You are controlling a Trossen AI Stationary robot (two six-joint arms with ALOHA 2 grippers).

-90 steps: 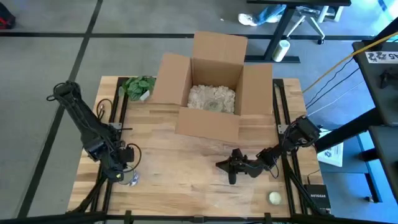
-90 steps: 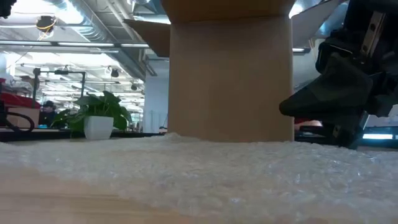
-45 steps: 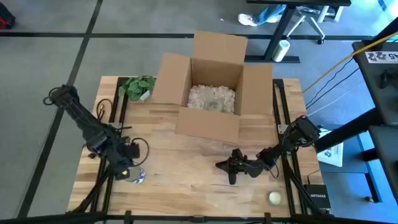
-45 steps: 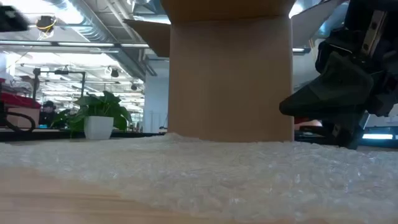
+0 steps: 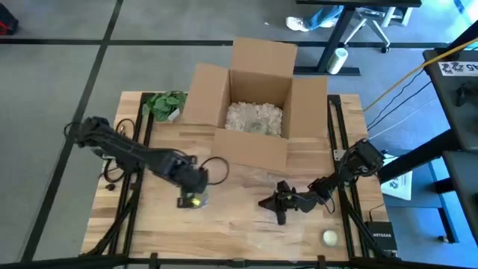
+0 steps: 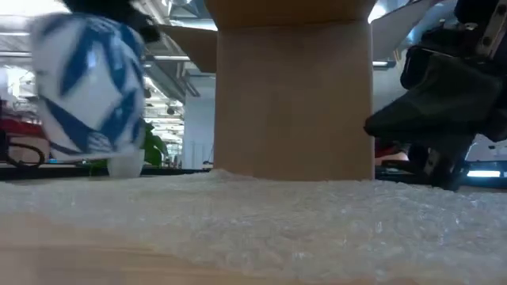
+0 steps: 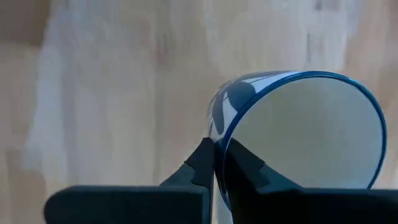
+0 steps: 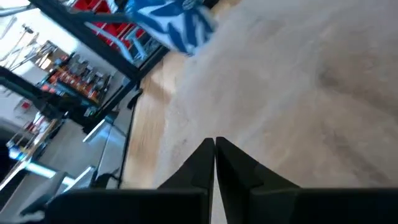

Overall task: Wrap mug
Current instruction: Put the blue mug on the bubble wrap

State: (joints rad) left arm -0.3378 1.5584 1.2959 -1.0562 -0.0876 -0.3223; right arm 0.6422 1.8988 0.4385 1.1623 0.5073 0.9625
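The blue-and-white mug (image 7: 298, 134) is off the table, carried by the left gripper (image 7: 214, 163) over the left-centre of the wooden table (image 5: 239, 232), just in front of the cardboard box (image 5: 254, 104). The 2 fingers are pinched on the mug's rim wall, 1 inside the mouth and 1 outside, so the whole cup hangs from that thin edge. In the low view it rides clear above the sheet of bubble wrap (image 6: 261, 214).

It looks like glazed ceramic: rigid, fairly heavy for so narrow a grip, slick and liable to chip or break if dropped. A rim pinch could let it swing or slip; setting it down gently on the wrap seems wise. The wrap is soft, light and limp, best taken by an edge.

The right gripper (image 8: 214, 155) hovers low over the wrap near the table's right-centre, fingers together, not touching the sheet. A potted plant (image 5: 166, 104) stands at the back-left corner.
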